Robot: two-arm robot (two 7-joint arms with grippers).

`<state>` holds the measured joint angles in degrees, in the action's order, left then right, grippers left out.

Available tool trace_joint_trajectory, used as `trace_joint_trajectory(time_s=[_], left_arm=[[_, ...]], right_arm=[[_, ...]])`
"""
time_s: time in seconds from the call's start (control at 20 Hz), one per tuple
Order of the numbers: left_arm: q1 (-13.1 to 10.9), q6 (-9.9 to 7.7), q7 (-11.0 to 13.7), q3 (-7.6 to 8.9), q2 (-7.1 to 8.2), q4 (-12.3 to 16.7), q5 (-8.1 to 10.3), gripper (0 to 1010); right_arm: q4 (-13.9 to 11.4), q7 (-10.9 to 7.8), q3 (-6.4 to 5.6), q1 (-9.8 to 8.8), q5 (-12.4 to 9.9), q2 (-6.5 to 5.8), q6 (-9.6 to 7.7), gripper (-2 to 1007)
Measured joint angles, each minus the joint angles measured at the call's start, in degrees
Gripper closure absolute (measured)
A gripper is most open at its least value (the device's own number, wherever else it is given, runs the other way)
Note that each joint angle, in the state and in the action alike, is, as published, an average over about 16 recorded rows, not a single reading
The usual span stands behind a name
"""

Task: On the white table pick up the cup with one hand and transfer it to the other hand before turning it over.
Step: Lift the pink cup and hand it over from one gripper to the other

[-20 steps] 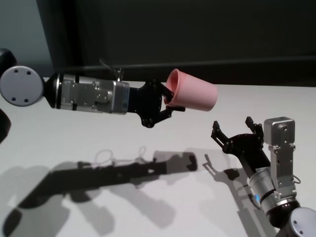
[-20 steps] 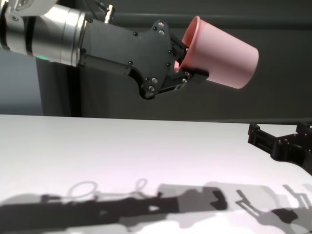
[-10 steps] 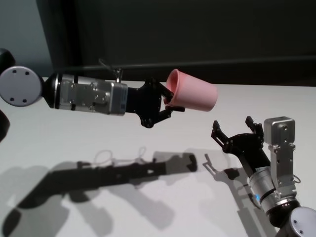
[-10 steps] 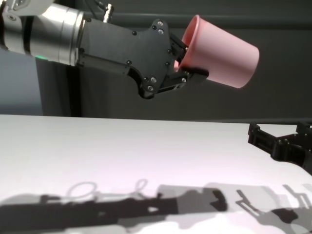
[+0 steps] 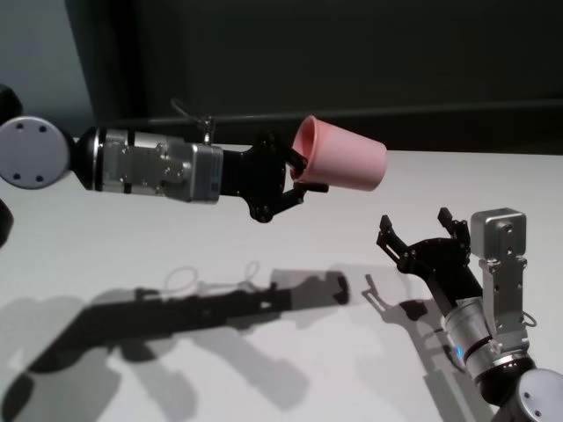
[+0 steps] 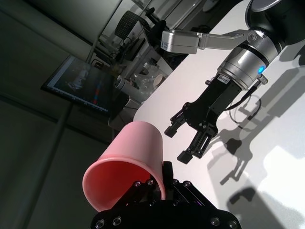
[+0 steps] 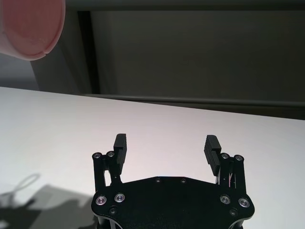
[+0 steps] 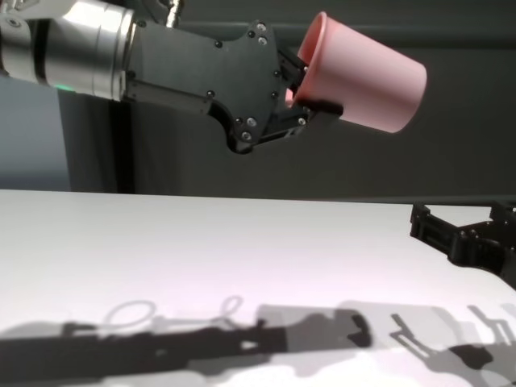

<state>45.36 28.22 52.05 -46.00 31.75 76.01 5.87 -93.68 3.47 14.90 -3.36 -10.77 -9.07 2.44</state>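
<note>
The pink cup (image 5: pixel 343 163) hangs on its side in the air above the white table (image 5: pixel 176 255), mouth toward my left arm, base pointing right. My left gripper (image 5: pixel 303 176) is shut on the cup's rim, one finger inside and one outside; the chest view (image 8: pixel 310 89) and the left wrist view (image 6: pixel 159 183) show this grip too. My right gripper (image 5: pixel 415 224) is open and empty, low over the table at the right, below and to the right of the cup. The right wrist view shows its spread fingers (image 7: pixel 120 143) and the cup's base (image 7: pixel 28 24).
A dark wall (image 5: pixel 352 61) runs behind the table's far edge. Arm shadows lie on the table (image 8: pixel 201 339). A monitor (image 6: pixel 81 88) and lab gear stand beyond the table in the left wrist view.
My left gripper has lifted the cup slightly. The right gripper has not moved.
</note>
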Motion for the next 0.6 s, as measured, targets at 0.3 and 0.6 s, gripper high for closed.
trace_joint_trajectory(time_s=[0.3,0.6], left_arm=[[-0.42,0.31,-0.57,0.58,0.28,0.51,-0.27,962],[-0.59,0.40,-0.75,0.87,0.44,0.79,-0.66,962]], right_arm=[[0.00,0.00,0.00,0.00,0.00,0.00,0.00,3],[0.00,0.00,0.00,0.00,0.00,0.00,0.00,3]])
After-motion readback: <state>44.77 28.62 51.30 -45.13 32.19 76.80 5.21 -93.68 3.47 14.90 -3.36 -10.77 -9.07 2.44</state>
